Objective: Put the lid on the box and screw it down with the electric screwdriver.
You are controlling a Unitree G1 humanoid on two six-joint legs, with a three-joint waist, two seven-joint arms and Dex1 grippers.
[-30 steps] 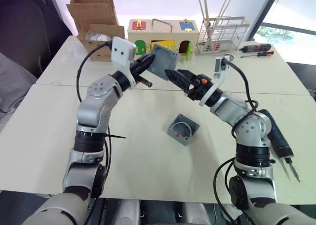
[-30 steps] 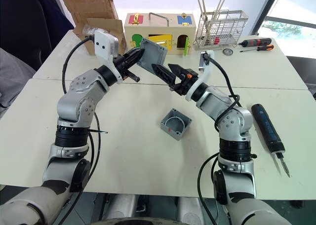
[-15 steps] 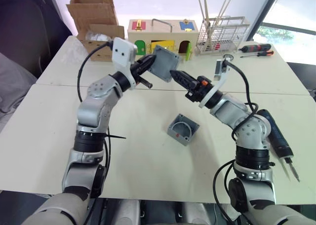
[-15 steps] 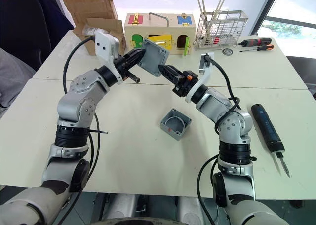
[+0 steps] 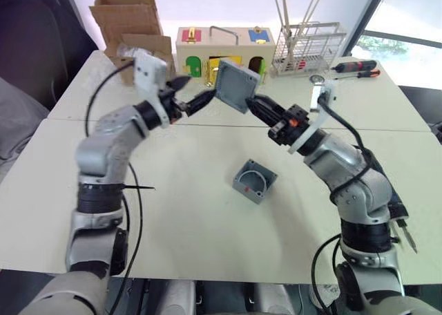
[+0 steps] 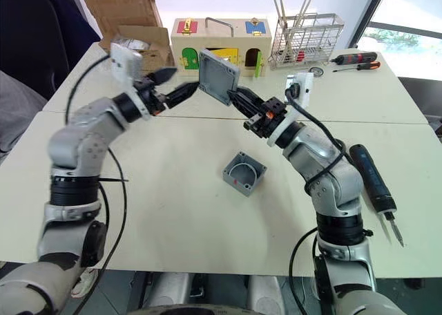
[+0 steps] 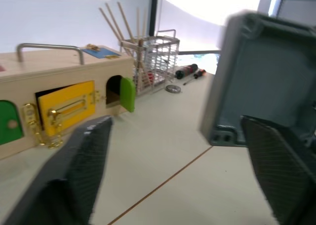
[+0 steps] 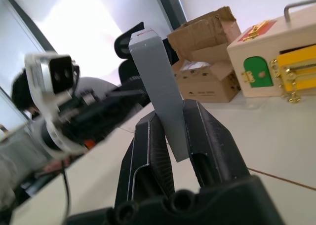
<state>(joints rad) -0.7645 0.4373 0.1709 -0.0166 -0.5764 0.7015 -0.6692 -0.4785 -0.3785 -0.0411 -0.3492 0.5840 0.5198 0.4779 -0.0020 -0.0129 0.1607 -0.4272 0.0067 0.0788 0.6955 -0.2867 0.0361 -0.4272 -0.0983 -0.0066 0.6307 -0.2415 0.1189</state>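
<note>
Pinching the lid [image 6: 218,78] aloft, right claw [image 6: 238,96] faces the spread left claw [image 6: 181,87].

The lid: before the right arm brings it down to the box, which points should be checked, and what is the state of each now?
1. Right gripper grips the lid: ok, its fingers clamp the lid's edge on both sides.
2. Left gripper free of the lid: ok, fingers open, apart from it.
3. The box stands with its opening up on the table: ok.
4. Nothing lies in the box: ok, the inside looks bare.
5. Lid turned to match the box: not ok, it is held tilted on edge, high above the table.
6. Electric screwdriver within reach: ok, lying beside the right arm.
</note>
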